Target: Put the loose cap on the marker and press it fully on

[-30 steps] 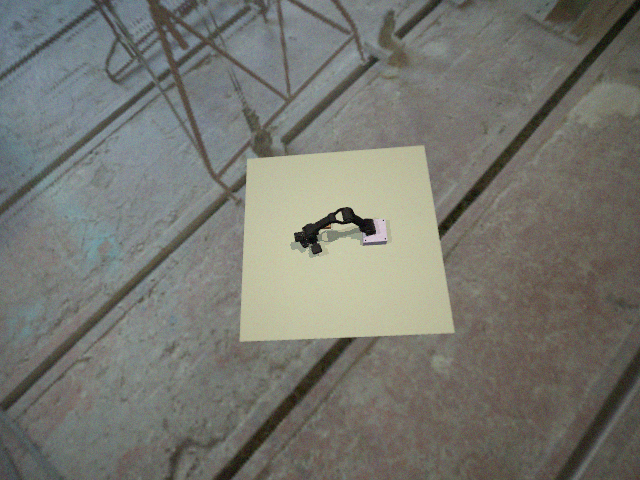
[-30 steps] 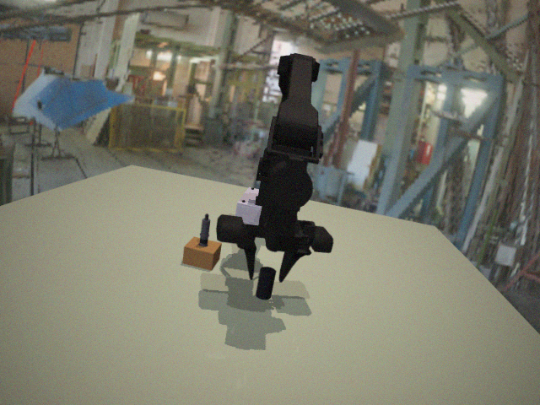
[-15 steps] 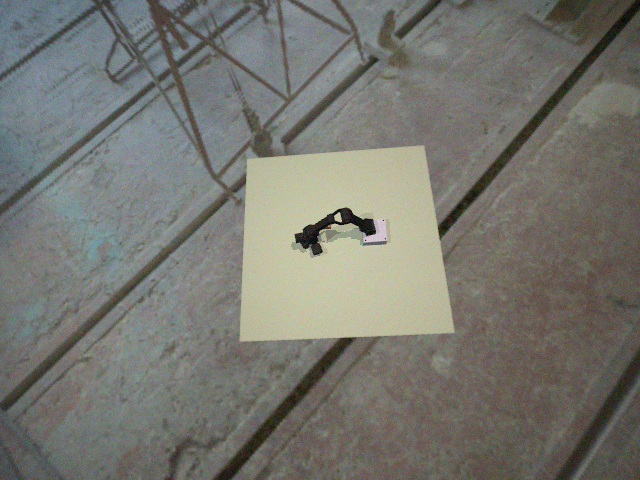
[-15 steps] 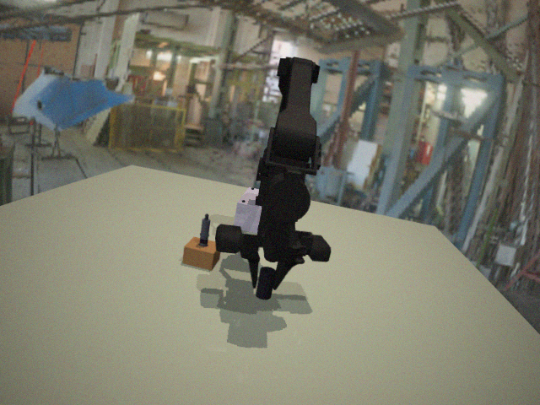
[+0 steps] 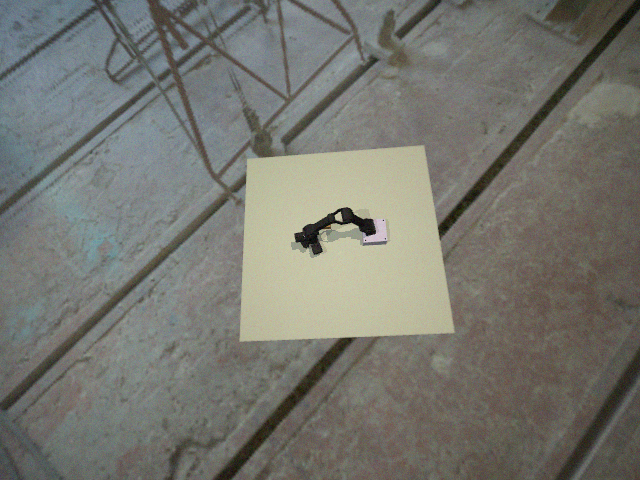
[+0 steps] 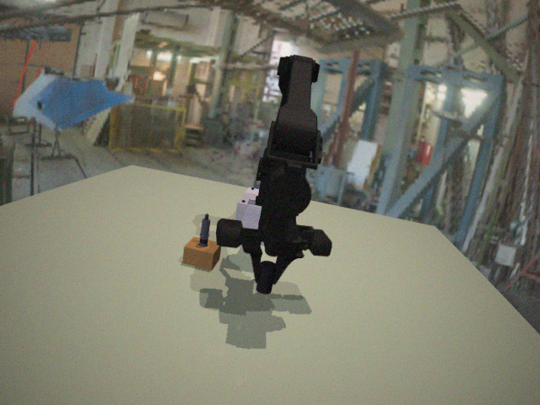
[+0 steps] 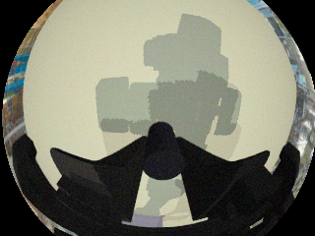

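Observation:
The black cap [image 6: 265, 278] [image 7: 162, 154] is upright between the fingertips of my gripper [image 6: 265, 275] [image 7: 161, 141], which is shut on its sides and points down. The cap is at or just above the table; the small gap is hard to judge. The dark marker [image 6: 204, 230] stands upright, tip up and uncapped, in the orange-brown holder block [image 6: 199, 255], left of and behind my gripper in the exterior view. In the top view only a sliver of the block [image 5: 327, 227] shows beside the arm, and the cap is hidden.
The arm rises from a pale lilac base block [image 5: 381, 237] [image 6: 248, 215], behind the gripper in the exterior view. The pale yellow table [image 5: 341, 304] [image 6: 109, 326] carries the arm's shadows. The wide side parts of the gripper reach close to the marker's side in the exterior view.

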